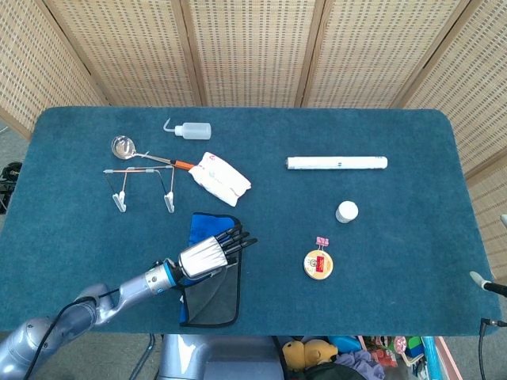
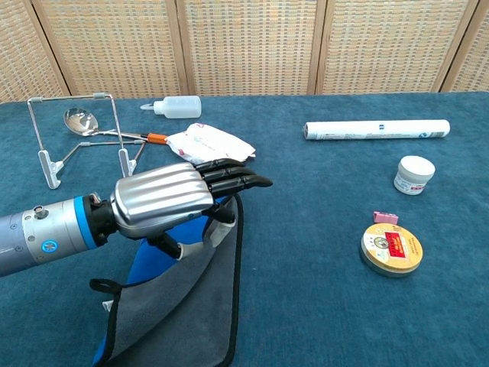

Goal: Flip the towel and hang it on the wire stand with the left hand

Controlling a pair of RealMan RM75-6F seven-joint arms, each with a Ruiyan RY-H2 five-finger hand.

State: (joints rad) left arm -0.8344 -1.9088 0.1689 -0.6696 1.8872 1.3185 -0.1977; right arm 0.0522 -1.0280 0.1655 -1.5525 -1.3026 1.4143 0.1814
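The towel [image 1: 214,294] is grey with a blue underside and lies at the front of the table, left of centre. Its left edge is lifted and folded over to the right, so the blue side [image 2: 145,267] shows. My left hand [image 1: 207,255] grips that lifted edge, fingers pointing right, and appears in the chest view above the towel [image 2: 172,200]. The wire stand [image 1: 139,170] stands upright behind and to the left of the towel, apart from it, with its top bar [image 2: 69,96] bare. My right hand shows only at the right edge of the head view.
Behind the towel lie a white packet [image 1: 222,178], a ladle [image 1: 123,146] and a squeeze bottle [image 1: 192,130]. To the right are a white tube [image 1: 337,163], a small white jar [image 1: 346,211] and a round tin [image 1: 318,264] with a pink clip.
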